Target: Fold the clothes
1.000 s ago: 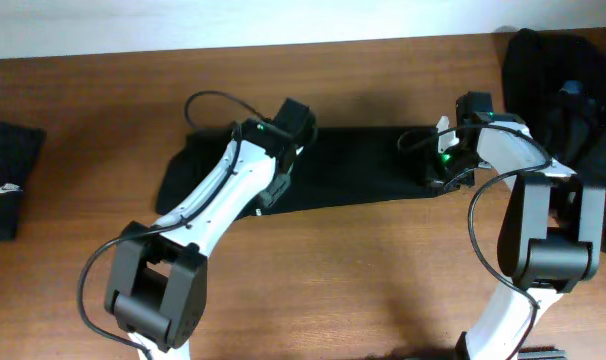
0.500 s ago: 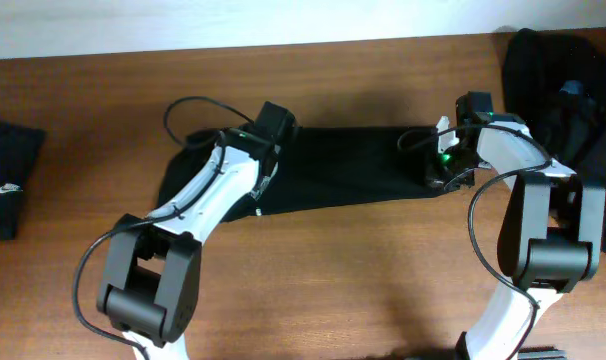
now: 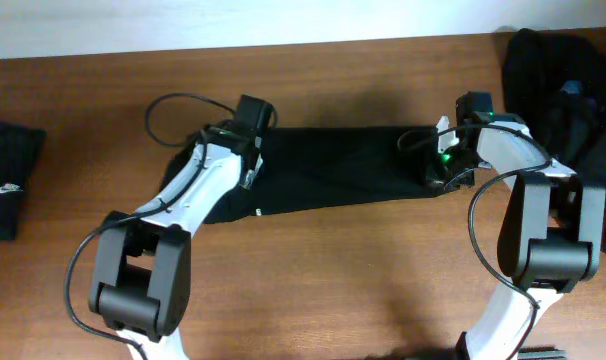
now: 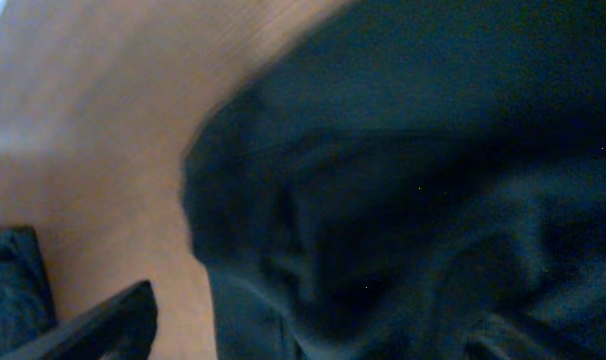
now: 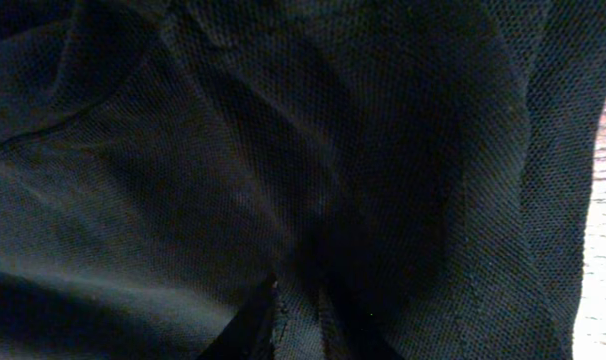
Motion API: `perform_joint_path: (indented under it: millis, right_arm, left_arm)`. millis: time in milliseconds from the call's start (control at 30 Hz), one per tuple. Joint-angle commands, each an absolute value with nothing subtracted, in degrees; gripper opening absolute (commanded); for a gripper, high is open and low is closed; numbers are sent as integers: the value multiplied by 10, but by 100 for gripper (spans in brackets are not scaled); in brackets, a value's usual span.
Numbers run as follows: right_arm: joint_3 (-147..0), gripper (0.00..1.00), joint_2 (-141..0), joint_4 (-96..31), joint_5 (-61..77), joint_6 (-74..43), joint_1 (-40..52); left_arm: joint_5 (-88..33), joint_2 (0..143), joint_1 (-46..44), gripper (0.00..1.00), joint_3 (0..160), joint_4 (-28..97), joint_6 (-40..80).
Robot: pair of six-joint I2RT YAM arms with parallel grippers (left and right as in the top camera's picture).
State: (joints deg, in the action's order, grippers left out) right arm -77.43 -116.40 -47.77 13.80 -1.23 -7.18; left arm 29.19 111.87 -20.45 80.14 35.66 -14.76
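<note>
One of the clothes, a black garment [image 3: 343,165], lies spread as a long strip across the middle of the table. My left gripper [image 3: 249,122] hovers over its upper left part, open. In the blurred left wrist view two dark fingers show, at the lower left and lower right, beside rumpled black fabric [image 4: 413,200]. At the strip's right end my right gripper [image 3: 441,170] is shut on a pinch of the cloth. The right wrist view shows its narrow gripper [image 5: 298,305] with black mesh fabric [image 5: 283,150] caught between the tips.
A folded black garment with a small white logo [image 3: 5,186] lies at the table's left edge. A heap of black clothes [image 3: 568,85] sits at the back right corner. Bare wooden tabletop [image 3: 363,270] runs along the front.
My left arm has swung left and toward the back along the garment, and its jaws have widened. The right arm and the cloth end it holds have not moved.
</note>
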Motion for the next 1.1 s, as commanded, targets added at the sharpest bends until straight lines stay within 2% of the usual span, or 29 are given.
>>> perform_joint_path:
  millis: [0,167,367,500,533,667,733,767,900,1067]
  right_arm:
    - [-752,20,-1188,-481,98,-9,-71]
    - [-752,20,-1188,-487,98,-8,-71]
    - [-752,20,-1188,-486,98,-9,-71]
    - [-752,20,-1188,-486,98,-9,-71]
    - [-752,20,-1188,-486,98,-8,-71]
    - [-752,20,-1188,-486,98,-8,-71]
    - [-752,20,-1188,-484,98,-9,-71]
    - [-752,20,-1188,-483,98,-9,-71]
    - [-752,20,-1188,-475,98,-9,-71]
    - [-752,20,-1188,-475,98,-9,-71]
  left_arm:
    - [298,1122,-178,95,798,319,-152]
    - [298,1122,-140,96,840,301,-134]
    - [268,1122,-118,99,980,430,-80]
    - [198,1122,-114,99,1081,519,-67]
    - [177,1122,-115,91,1099,548,-67]
    - [119,1122,-119,48,1130,680,-27]
    - [77,1124,-120,14,1126,739,-18]
    - [54,1125,-120,1,1123,760,-18]
    - [-22,1126,-124,1,1094,819,-20]
    - [-20,1126,-157,0,1033,832,-26]
